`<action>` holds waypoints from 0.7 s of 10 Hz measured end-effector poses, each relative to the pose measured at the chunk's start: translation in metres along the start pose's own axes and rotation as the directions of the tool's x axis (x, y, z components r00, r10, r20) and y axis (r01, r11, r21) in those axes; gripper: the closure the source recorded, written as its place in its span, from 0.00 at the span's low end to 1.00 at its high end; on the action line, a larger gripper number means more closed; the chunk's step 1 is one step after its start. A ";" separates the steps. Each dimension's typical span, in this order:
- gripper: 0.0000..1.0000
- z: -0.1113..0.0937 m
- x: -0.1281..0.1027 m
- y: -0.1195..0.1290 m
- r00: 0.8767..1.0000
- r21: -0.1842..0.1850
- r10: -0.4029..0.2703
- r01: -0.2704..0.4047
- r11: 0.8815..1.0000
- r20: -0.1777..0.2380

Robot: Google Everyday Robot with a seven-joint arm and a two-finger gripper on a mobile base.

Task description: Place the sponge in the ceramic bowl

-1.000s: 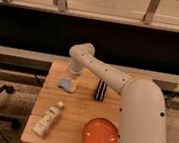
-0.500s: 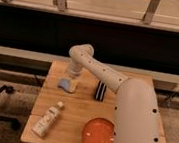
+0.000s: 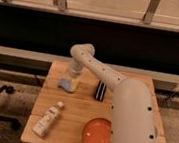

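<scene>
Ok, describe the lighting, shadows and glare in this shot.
Camera view: dim, warm light; the table and the arm catch most of it, the band behind them nearly black; a slight sheen inside the bowl, no harsh glare; the gripper, down at the sponge toward the table's far side, throws only a faint, soft shadow.

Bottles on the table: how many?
1. The bottle lies near-left on the table, in front of the sponge, where the gripper sits. The arm could hide more.
</scene>
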 end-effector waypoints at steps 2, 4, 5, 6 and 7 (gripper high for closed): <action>0.20 0.001 0.003 -0.002 1.000 -0.008 -0.001 0.001 1.000 0.007; 0.20 0.001 0.004 -0.003 1.000 -0.013 -0.004 0.004 1.000 0.011; 0.20 0.002 0.005 -0.004 1.000 -0.016 -0.005 0.006 1.000 0.012; 0.20 0.002 0.006 -0.004 1.000 -0.019 -0.006 0.007 1.000 0.013; 0.20 0.003 0.007 -0.005 1.000 -0.022 -0.007 0.008 1.000 0.014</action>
